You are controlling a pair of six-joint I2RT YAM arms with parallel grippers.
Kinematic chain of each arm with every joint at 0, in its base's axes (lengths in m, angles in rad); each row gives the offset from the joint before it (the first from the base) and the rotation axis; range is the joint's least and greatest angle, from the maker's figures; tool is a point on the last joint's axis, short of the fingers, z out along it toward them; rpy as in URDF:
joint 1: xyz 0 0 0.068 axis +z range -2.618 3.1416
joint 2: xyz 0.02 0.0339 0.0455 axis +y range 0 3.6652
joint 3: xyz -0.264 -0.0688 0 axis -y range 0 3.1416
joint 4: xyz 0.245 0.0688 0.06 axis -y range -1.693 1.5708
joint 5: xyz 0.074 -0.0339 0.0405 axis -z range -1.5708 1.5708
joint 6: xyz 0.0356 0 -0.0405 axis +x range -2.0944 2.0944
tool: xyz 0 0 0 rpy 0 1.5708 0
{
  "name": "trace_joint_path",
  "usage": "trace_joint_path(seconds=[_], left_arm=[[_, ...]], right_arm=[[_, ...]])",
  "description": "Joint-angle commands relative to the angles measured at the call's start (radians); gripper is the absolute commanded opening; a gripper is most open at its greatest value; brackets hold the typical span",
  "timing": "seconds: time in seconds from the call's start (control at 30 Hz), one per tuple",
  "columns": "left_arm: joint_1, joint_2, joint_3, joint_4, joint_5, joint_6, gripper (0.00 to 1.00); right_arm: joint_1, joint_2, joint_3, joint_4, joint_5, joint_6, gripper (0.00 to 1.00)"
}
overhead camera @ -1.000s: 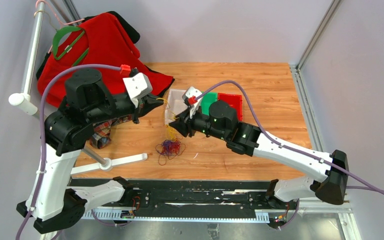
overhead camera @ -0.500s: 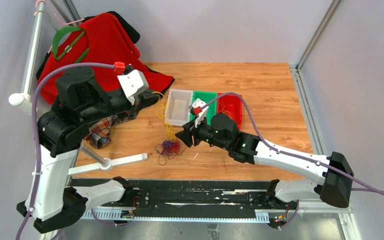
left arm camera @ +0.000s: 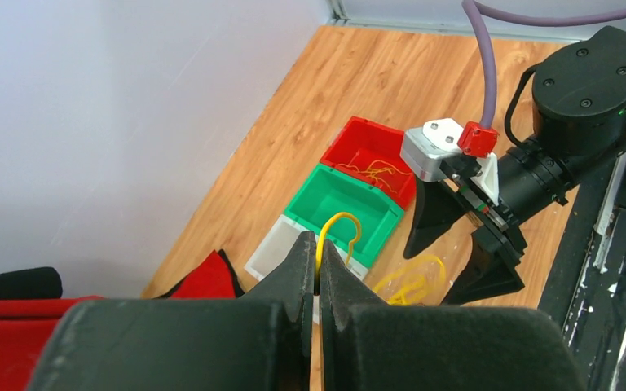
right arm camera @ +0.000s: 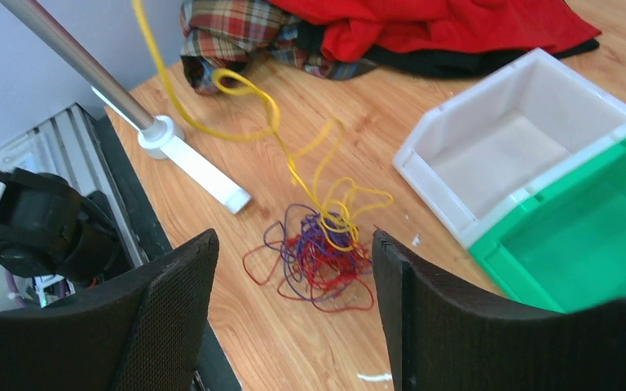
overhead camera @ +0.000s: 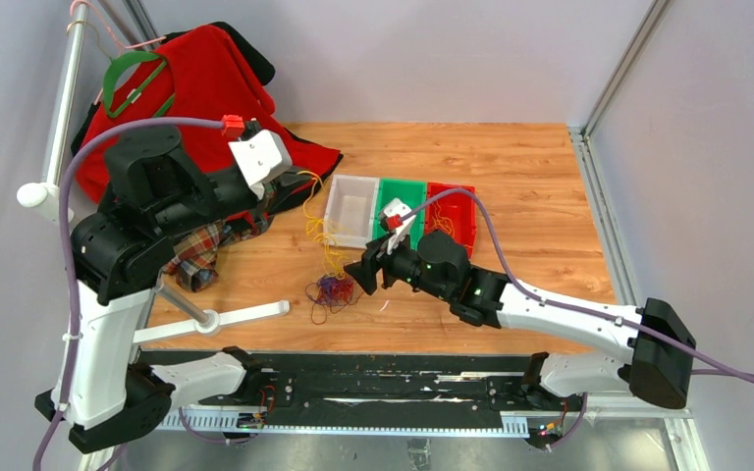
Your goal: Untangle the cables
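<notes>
The cables lie as a small red, purple and yellow tangle (overhead camera: 334,289) (right arm camera: 322,257) on the wooden table, in front of the bins. One yellow cable (overhead camera: 320,228) (right arm camera: 273,130) (left arm camera: 339,221) rises out of the tangle up to my left gripper (overhead camera: 297,189) (left arm camera: 318,254), which is shut on it above the table. My right gripper (overhead camera: 361,273) (right arm camera: 295,240) hovers just right of the tangle, open, with nothing between its fingers. In the right wrist view the tangle shows on the table beyond its open jaws.
White bin (overhead camera: 351,228), green bin (overhead camera: 404,188) and red bin (overhead camera: 457,192) stand in a row behind the tangle; the red bin (left arm camera: 350,147) holds some yellow-orange wire. Red cloth (overhead camera: 206,88) and plaid cloth (overhead camera: 196,250) lie at the left. A white-footed rack pole (overhead camera: 226,318) lies near the front left.
My right gripper came down and toward the front, next to the tangle, and opened wide. The left gripper drew back a little to the left, still holding the yellow cable.
</notes>
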Motion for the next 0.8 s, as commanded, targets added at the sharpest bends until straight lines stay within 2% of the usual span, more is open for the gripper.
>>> trace_joint_path(seconds=[0.0, 0.5, 0.6, 0.77], left_arm=[[-0.001, 0.011, 0.031, 0.021, 0.001, 0.006, 0.0], [-0.001, 0.019, 0.08, 0.021, 0.012, 0.007, 0.0], [0.0, 0.02, 0.091, 0.021, 0.01, 0.009, 0.0], [0.0, 0.018, 0.123, 0.021, 0.002, 0.012, 0.0]], right_arm=[[-0.004, 0.06, 0.079, 0.073, -0.043, -0.011, 0.69], [-0.008, 0.256, 0.153, 0.091, -0.015, -0.012, 0.68], [-0.017, 0.283, 0.153, 0.096, -0.012, 0.003, 0.63], [-0.053, 0.297, 0.095, 0.125, -0.016, 0.061, 0.42]])
